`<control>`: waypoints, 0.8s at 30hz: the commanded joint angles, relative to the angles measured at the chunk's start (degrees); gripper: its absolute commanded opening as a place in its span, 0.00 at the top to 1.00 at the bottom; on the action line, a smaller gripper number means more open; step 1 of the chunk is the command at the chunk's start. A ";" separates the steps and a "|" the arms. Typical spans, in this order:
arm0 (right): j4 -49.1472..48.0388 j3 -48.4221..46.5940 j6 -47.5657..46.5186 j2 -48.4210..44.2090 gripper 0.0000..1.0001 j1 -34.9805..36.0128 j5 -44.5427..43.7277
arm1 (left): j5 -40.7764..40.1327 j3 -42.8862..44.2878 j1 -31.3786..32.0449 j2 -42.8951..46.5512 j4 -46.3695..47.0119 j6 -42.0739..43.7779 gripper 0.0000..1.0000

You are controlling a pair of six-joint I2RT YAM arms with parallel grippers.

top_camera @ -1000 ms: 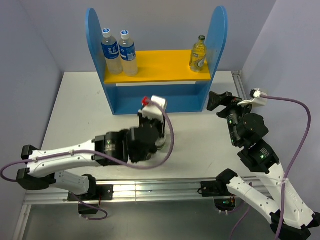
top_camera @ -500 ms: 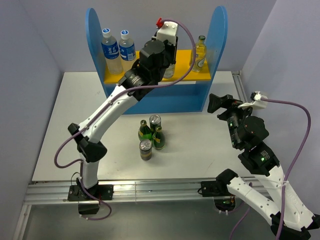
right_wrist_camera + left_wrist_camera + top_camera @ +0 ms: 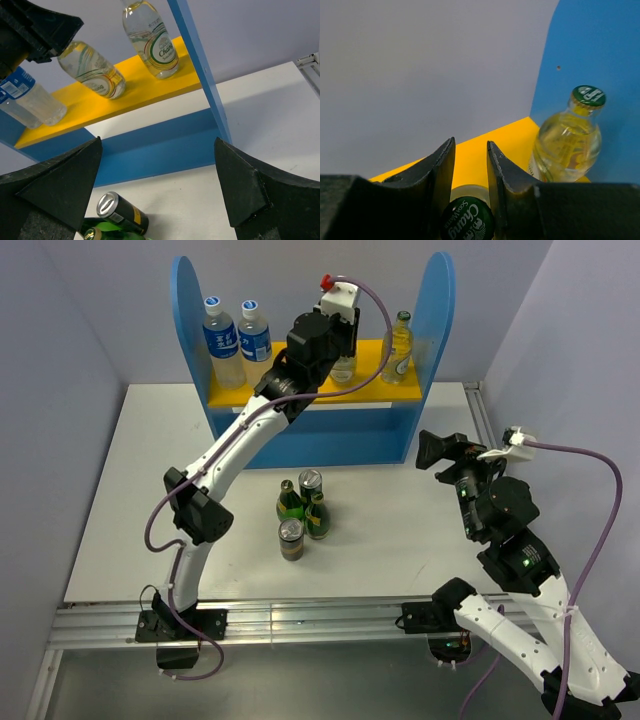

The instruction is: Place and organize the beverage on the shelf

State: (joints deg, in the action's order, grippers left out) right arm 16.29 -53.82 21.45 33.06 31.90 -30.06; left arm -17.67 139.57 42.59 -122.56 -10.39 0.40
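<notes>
My left gripper is shut on the neck of a clear pale-yellow bottle over the shelf's yellow board. In the left wrist view the fingers clamp just under its green cap. I cannot tell whether its base rests on the board. A second pale-yellow bottle stands at the board's right end. Two green bottles and two cans stand grouped on the table. My right gripper hangs open right of the shelf, holding nothing.
Two taller blue-labelled plastic bottles stand at the left end of the yellow board. The blue lower compartment sits under the board. The right wrist view shows a can beside a green bottle.
My left arm has moved from high over the table's drinks to the shelf, carrying the pale-yellow bottle, and edged slightly right. The right arm has barely moved.
</notes>
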 commanded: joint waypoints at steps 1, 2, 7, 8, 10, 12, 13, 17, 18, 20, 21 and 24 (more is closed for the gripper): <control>-1.97 0.91 0.35 -0.54 0.00 0.35 0.97 | 5.80 3.96 0.21 -0.39 9.42 0.04 1.00; -2.06 1.17 0.43 -0.45 0.00 0.27 0.97 | 7.55 4.04 0.13 -1.35 9.51 0.04 0.98; -2.23 1.53 0.70 -0.19 0.01 0.27 1.15 | 9.41 3.43 0.04 -2.51 11.52 0.12 0.78; -2.23 1.44 0.61 -0.19 0.00 0.27 1.15 | 9.50 3.17 0.04 -2.59 12.14 0.04 0.65; -2.06 1.35 0.61 -0.28 0.01 0.35 1.15 | 9.23 2.12 0.04 -2.51 12.94 0.04 0.49; -2.32 1.53 0.61 -0.36 0.01 0.27 1.06 | 9.15 1.94 0.04 -2.59 13.47 0.12 0.31; -2.23 1.61 0.69 -0.45 0.00 0.27 0.97 | 9.15 2.02 0.04 -2.68 13.56 0.12 0.27; -2.23 1.70 0.78 -0.19 0.00 0.35 0.97 | 9.50 1.76 -0.05 -2.60 13.91 0.04 0.20; -2.32 1.70 0.70 -0.27 0.00 0.36 0.97 | 9.41 1.59 0.04 -2.51 14.17 0.12 0.19; -2.32 1.79 0.70 -0.28 0.01 0.27 0.97 | 9.50 1.24 0.04 -2.33 14.26 0.12 0.19; -2.32 1.88 0.78 -0.28 0.00 0.27 0.97 | 9.50 0.80 -0.05 -1.98 14.35 0.21 0.18; -2.41 1.97 0.78 -0.10 0.00 0.35 1.06 | 9.15 -0.87 0.04 -0.84 14.17 0.12 0.15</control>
State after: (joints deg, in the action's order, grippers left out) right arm 15.88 -52.23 21.67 32.99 31.90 -29.23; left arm -9.30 139.79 42.57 -125.51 1.56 0.40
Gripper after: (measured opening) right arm 0.994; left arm 0.836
